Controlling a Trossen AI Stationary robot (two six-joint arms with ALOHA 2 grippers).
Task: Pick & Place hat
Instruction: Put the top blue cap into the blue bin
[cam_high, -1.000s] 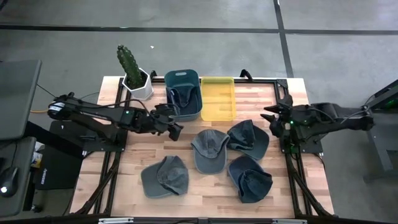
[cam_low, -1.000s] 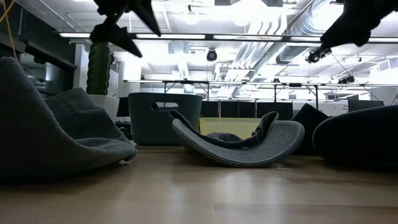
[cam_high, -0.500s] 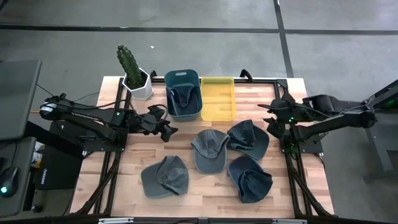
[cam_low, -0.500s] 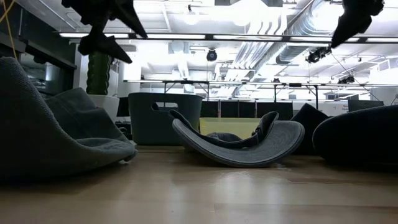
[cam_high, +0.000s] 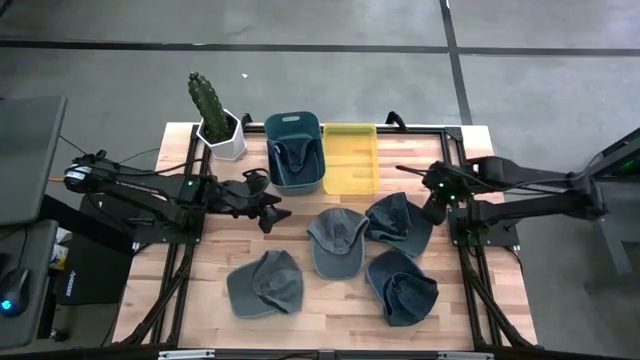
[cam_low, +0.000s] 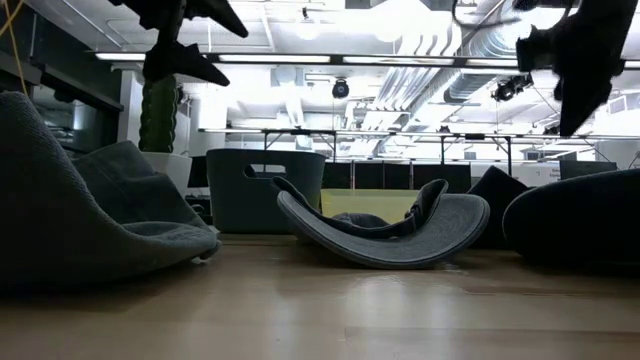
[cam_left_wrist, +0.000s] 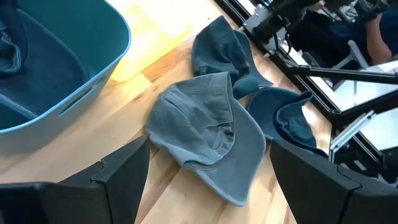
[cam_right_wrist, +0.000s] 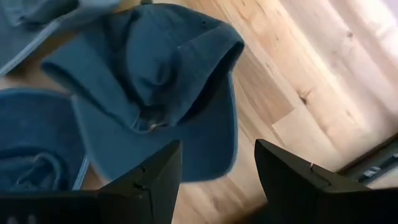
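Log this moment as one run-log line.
left hand: open, empty, beside teal bin | right hand: open over dark blue cap | four caps on table

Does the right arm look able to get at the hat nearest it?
Probably yes: the right gripper hangs open just beside that hat, which lies uncovered on the table, nothing between them.

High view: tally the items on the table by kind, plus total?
Hats: 5, four loose on the table and one in the teal bin
Bins: 2, teal bin and yellow bin
Potted cactus: 1
Total: 8
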